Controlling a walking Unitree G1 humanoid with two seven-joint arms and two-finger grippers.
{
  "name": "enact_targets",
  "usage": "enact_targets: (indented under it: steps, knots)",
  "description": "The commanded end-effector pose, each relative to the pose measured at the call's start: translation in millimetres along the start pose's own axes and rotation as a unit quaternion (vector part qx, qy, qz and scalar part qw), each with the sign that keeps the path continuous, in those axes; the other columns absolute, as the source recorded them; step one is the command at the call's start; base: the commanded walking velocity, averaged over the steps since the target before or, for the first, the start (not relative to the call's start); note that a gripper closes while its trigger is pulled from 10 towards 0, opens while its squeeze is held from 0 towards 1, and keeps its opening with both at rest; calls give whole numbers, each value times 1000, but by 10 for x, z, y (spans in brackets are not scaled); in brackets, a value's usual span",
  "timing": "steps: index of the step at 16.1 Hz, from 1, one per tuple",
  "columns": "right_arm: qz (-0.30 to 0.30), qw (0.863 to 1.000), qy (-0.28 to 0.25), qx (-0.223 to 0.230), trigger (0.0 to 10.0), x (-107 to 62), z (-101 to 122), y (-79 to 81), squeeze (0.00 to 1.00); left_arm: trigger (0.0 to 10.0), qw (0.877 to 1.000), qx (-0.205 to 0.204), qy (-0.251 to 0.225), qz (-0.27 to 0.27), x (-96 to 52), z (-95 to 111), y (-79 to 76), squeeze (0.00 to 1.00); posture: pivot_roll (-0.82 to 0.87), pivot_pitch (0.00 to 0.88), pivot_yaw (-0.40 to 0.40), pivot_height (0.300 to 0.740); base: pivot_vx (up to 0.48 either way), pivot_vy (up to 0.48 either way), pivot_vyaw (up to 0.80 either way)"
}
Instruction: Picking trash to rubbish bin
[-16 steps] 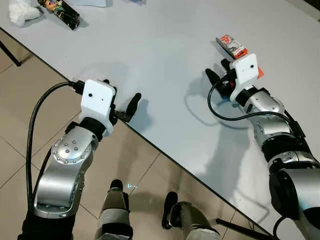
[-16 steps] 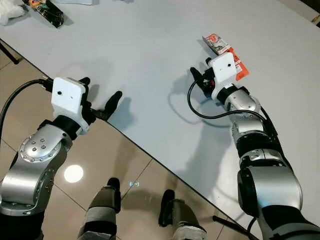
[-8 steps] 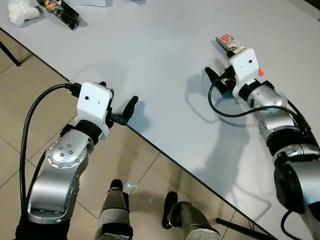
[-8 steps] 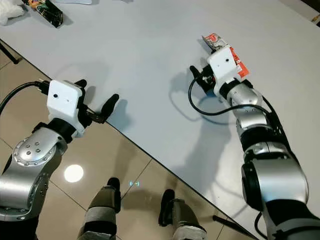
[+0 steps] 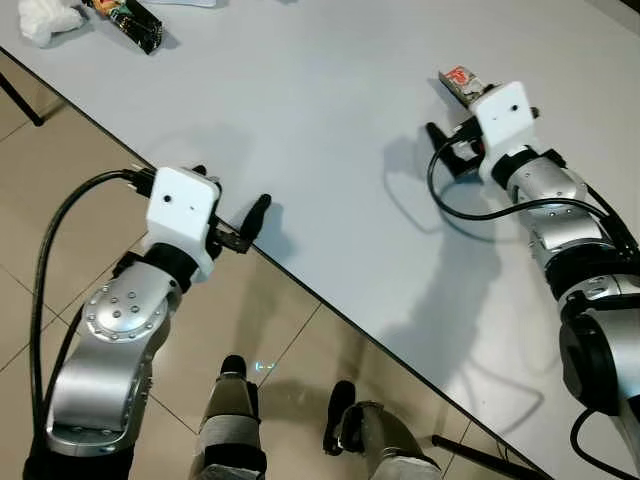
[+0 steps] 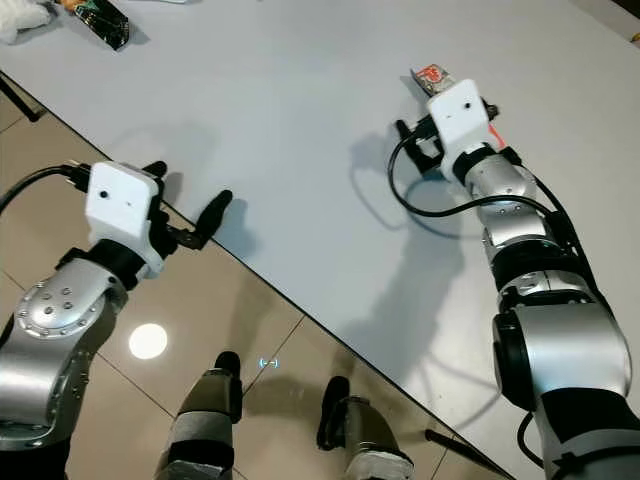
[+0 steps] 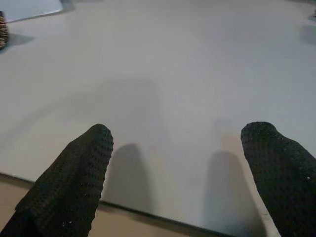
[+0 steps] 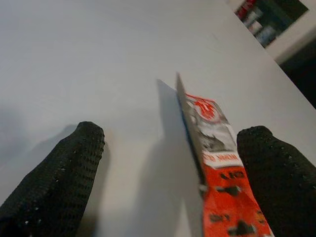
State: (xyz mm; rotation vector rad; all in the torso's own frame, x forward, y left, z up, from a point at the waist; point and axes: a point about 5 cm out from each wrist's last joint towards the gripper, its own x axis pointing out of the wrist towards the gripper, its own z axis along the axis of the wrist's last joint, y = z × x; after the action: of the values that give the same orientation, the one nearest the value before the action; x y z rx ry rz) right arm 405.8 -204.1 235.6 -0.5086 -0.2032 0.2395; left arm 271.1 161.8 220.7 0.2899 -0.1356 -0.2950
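Right end effector (image 8: pixel 173 163) low over the pale grey counter (image 5: pixel 300 110), textured black fingers (image 8: pixel 54 177) spread apart around a flat red, white and grey wrapper (image 8: pixel 217 168), one edge tilted up, red logo near its far end. From the head views, just the wrapper's far end (image 5: pixel 458 80) peeking past the white wrist housing. Left end effector (image 7: pixel 182 163) at the counter's near edge, fingers likewise spread, nothing between them. Far corner: a dark printed packet (image 5: pixel 130 25) beside crumpled white tissue (image 5: pixel 45 18). Below, beige floor tiles (image 5: pixel 60 170).
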Motion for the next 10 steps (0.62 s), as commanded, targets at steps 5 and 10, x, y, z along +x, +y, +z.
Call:
enact_targets:
  steps: [5,10]
  knots:
    - [-41,995,82,50,10000,-187,-341,-168,651,10000,1000,-1,9,-9,-67,-8,-18,0,637,443,-134,740,0,0,0]
    - [-48,991,91,88,10000,-176,-357,-158,0,10000,1000,2,16,-10,-91,-11,9,0,651,456,-124,740,0,0,0]
